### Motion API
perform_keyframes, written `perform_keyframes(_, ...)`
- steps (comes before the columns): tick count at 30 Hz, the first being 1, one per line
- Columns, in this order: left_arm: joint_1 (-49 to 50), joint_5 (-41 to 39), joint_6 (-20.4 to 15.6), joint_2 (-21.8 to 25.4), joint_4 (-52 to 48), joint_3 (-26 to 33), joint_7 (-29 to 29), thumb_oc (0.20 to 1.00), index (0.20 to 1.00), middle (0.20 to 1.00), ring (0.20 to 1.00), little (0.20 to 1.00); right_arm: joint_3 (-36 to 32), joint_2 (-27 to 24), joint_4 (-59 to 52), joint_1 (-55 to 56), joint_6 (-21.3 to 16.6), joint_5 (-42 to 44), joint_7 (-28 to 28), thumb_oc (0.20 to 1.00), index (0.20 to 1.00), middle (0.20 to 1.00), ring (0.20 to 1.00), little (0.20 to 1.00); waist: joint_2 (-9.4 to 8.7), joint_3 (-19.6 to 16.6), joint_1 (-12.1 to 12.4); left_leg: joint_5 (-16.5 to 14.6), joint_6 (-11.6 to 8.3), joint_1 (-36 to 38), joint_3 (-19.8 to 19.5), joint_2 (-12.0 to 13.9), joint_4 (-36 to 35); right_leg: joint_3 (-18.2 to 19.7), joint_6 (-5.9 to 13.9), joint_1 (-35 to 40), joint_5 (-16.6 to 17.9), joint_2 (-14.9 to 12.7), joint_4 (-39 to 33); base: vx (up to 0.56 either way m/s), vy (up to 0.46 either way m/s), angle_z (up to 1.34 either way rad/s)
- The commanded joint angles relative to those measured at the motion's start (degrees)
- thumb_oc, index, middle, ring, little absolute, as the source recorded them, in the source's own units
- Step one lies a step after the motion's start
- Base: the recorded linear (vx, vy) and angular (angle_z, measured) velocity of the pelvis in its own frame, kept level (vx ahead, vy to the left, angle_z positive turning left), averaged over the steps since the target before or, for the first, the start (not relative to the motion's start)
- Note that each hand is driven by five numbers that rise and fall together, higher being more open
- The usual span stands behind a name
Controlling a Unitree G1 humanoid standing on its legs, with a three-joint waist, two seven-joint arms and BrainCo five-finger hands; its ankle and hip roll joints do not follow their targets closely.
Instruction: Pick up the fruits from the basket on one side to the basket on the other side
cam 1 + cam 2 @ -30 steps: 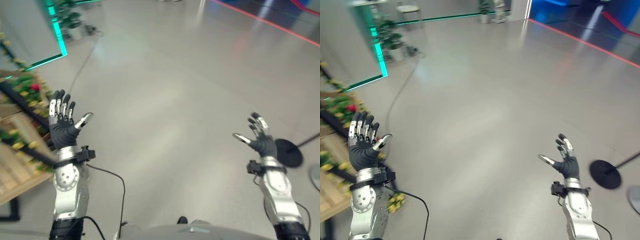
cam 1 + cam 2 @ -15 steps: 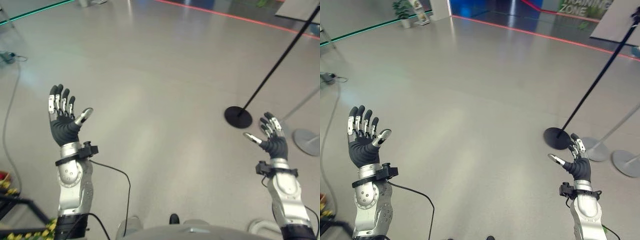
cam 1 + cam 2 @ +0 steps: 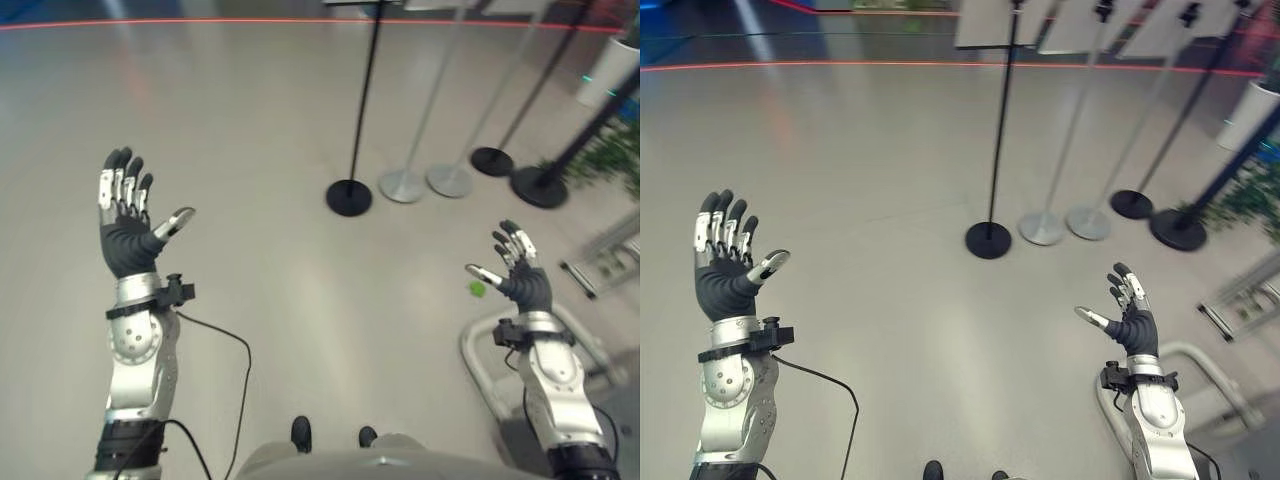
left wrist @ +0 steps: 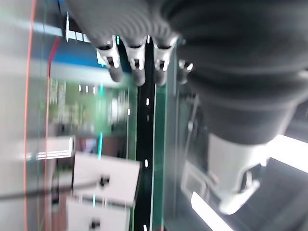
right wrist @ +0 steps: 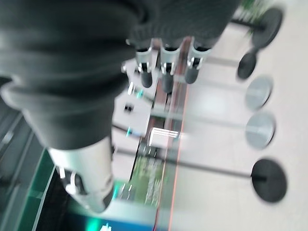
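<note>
Left eye view | left hand [image 3: 126, 240], right hand [image 3: 524, 283] raised, fingers spread, empty | stanchion bases [image 3: 349, 196] ahead, bare floor [image 3: 250, 150] between

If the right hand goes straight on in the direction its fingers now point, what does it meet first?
Probably nothing near. The right hand is open with fingers up and forward, empty. Farther along that line stand the round silver stand bases on the floor, but depth is unclear.
</note>
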Motion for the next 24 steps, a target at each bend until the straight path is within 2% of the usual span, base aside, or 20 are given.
perform_keyframes(1, 0.5, 3.4, -2.5, 1.6, -3.5, 1.6, -0.9, 1.0, 1.0, 1.0, 1.0, 1.0, -5.6, -1.9, -1.7, -1.0, -2.3, -1.4, -0.3, 1.0, 1.0, 1.0, 1.0, 1.0, 2.06, -2.9, 0.3, -6.6, -2.27, -1.4, 0.8, 1.9, 5.8, -0.7, 4.65, 0.2, 0.5, 2.3, 0.0, -0.01, 0.156, -0.86)
perform_keyframes(3, 0.0, 2.8, -2.5, 1.3, -3.4, 1.3, -0.8, 1.0, 1.0, 1.0, 1.0, 1.0, -6.7, -1.9, -2.4, -0.6, -2.4, -2.8, -0.7, 1.0, 1.0, 1.0, 1.0, 1.0, 2.75, -2.2, 0.4, -7.2, -2.45, -1.1, 3.6, 2.4, 5.8, -2.4, 5.61, -2.1, 2.4, 0.8, -0.9, -0.04, 0.105, -1.01)
perform_keyframes(4, -0.6, 2.4, -2.3, 1.5, -3.7, 0.9, -0.6, 1.0, 1.0, 1.0, 1.0, 1.0, -6.8, -1.6, -3.7, -1.0, -2.5, -3.2, -1.4, 1.0, 1.0, 1.0, 1.0, 1.0, 3.16, -1.3, 1.6, -7.5, -2.92, -0.8, 6.4, 3.7, 5.9, -9.3, 5.38, -4.1, 3.3, -1.5, -1.2, -0.07, 0.026, -1.19)
perform_keyframes(5, -0.8, 2.4, -2.3, 1.5, -3.7, 0.9, -0.6, 1.0, 1.0, 1.0, 1.0, 1.0, -6.9, -1.5, -3.8, -1.0, -2.4, -3.3, -1.4, 1.0, 1.0, 1.0, 1.0, 1.0, 3.13, -1.4, 1.9, -7.3, -2.99, -1.1, 6.6, 3.8, 6.0, -9.1, 5.31, -4.4, 3.7, -1.4, -1.4, -0.1, 0.001, -1.8)
perform_keyframes(6, -0.7, 1.8, -2.2, 1.7, -4.8, 0.8, -0.8, 1.0, 1.0, 1.0, 1.0, 1.0, -6.7, -1.0, -4.3, -1.3, -2.8, -3.7, -2.0, 1.0, 1.0, 1.0, 1.0, 1.0, 4.14, -1.1, 4.5, -7.0, -4.1, -0.3, 11.2, 6.1, 4.6, -27.4, 4.02, -3.4, 3.6, -6.9, -2.1, -0.04, 0.028, -1.63)
perform_keyframes(8, -0.4, 1.2, -1.9, 1.4, -5.0, 0.3, -1.4, 1.0, 1.0, 1.0, 1.0, 1.0, -5.6, -1.1, -4.6, -1.4, -2.5, -4.5, -1.6, 1.0, 1.0, 1.0, 1.0, 1.0, 3.9, -1.5, 4.6, -7.0, -4.33, 1.6, 14.1, 6.1, 3.0, -35.7, 3.52, -3.3, 3.9, -7.8, -1.0, 0.07, 0.057, -1.73)
perform_keyframes(9, -0.3, 0.3, -1.4, 1.3, -4.8, -0.3, -1.8, 1.0, 1.0, 1.0, 1.0, 1.0, -4.8, -1.3, -4.9, -1.9, -2.4, -4.6, -1.5, 1.0, 1.0, 1.0, 1.0, 1.0, 3.7, -1.9, 5.1, -8.4, -4.61, 2.9, 15.5, 6.5, 3.1, -40.2, 3.65, -3.4, 3.6, -8.6, 0.4, 0.11, 0.025, -1.58)
perform_keyframes(11, 0.5, -1.5, -0.2, 0.8, -4.1, -1.5, -3.3, 1.0, 1.0, 1.0, 1.0, 1.0, -3.1, -1.6, -4.0, -2.7, -1.6, -5.1, -1.4, 1.0, 1.0, 1.0, 1.0, 1.0, 3.23, -1.8, 6.0, -9.1, -4.51, 4.3, 18.8, 7.0, 3.1, -48.1, 3.4, -3.7, 3.8, -10.1, 3.4, 0.03, -0.064, -1.11)
perform_keyframes(12, 0.9, -1.9, 1.0, 0.6, -3.5, -3.0, -4.7, 1.0, 1.0, 1.0, 1.0, 1.0, -2.4, -1.8, -3.4, -3.1, -1.1, -5.4, -1.6, 1.0, 1.0, 1.0, 1.0, 1.0, 2.71, -1.8, 5.8, -9.7, -4.33, 4.6, 19.8, 6.9, 3.7, -49.9, 3.24, -3.3, 3.9, -10.5, 2.7, 0.06, -0.237, -1.18)
perform_keyframes(13, 1.1, -0.9, 1.8, 0.5, -2.8, -5.0, -6.8, 1.0, 1.0, 1.0, 1.0, 1.0, -2.7, -1.8, -2.0, -2.5, -0.5, -6.0, -1.7, 1.0, 1.0, 1.0, 1.0, 1.0, 2.45, -1.7, 4.1, -10.0, -4.6, 5.1, 19.8, 7.5, 4.7, -45.9, 3.41, -2.9, 3.8, -8.9, 0.5, 0.07, -0.217, -1.12)
perform_keyframes(14, 1.1, -0.8, 1.7, 0.5, -2.7, -5.1, -6.8, 1.0, 1.0, 1.0, 1.0, 1.0, -2.7, -1.8, -2.0, -2.4, -0.6, -6.1, -1.7, 1.0, 1.0, 1.0, 1.0, 1.0, 2.52, -1.7, 4.3, -10.1, -4.68, 5.1, 20.0, 7.6, 4.8, -45.8, 3.37, -2.8, 3.9, -8.8, 0.4, 0.12, -0.222, -0.63)
perform_keyframes(15, 0.3, -1.3, 2.0, 0.1, -1.5, -6.3, -7.2, 1.0, 1.0, 1.0, 1.0, 1.0, -3.0, -1.8, -1.9, -2.0, -0.5, -6.4, -2.0, 1.0, 1.0, 1.0, 1.0, 1.0, 2.56, -1.7, 3.2, -10.3, -4.76, 5.3, 19.3, 7.8, 6.0, -42.6, 3.25, -2.9, 3.6, -7.7, 0.1, 0.1, -0.157, -0.07)
perform_keyframes(17, -1.0, -3.8, 2.5, -2.1, 1.4, -9.3, -8.5, 1.0, 1.0, 1.0, 1.0, 1.0, -2.9, -1.5, -2.6, -1.7, -0.8, -5.7, -2.2, 1.0, 1.0, 1.0, 1.0, 1.0, 2.97, -2.5, 1.8, -10.8, -5.55, 6.3, 21.3, 9.2, 7.8, -40.7, 2.66, -1.4, 3.7, -5.9, -2.9, 0.15, -0.227, 0.08)
perform_keyframes(19, -1.5, -3.1, 2.8, -1.6, 2.3, -10.3, -9.0, 1.0, 1.0, 1.0, 1.0, 1.0, -2.6, -1.5, -1.9, -1.7, -0.8, -5.2, -2.4, 1.0, 1.0, 1.0, 1.0, 1.0, 3.15, -2.6, 1.5, -10.7, -6.14, 6.5, 21.9, 9.9, 8.6, -40.1, 2.23, -0.6, 3.3, -5.0, -3.6, 0.1, -0.183, -0.29)
perform_keyframes(22, -2.5, 0.3, 2.1, -0.3, 3.0, -9.3, -8.3, 1.0, 1.0, 1.0, 1.0, 1.0, -1.0, -1.9, -1.8, -2.1, -0.8, -5.2, -1.5, 1.0, 1.0, 1.0, 1.0, 1.0, 3.26, -2.3, 0.5, -7.9, -9.28, 6.8, 23.6, 13.2, 13.8, -39.0, 0.95, 1.1, 2.1, -2.9, -4.5, 0.13, -0.256, -0.34)
perform_keyframes(24, -2.1, -1.1, 1.9, -1.1, 3.8, -8.6, -7.9, 1.0, 1.0, 1.0, 1.0, 1.0, 0.5, -2.7, -2.0, -2.8, -0.6, -4.9, -0.5, 1.0, 1.0, 1.0, 1.0, 1.0, 2.76, -1.8, -0.2, -3.9, -12.04, 5.8, 24.5, 16.3, 21.1, -37.5, -0.75, 2.7, 0.7, -1.2, -5.2, 0.18, -0.383, -0.46)
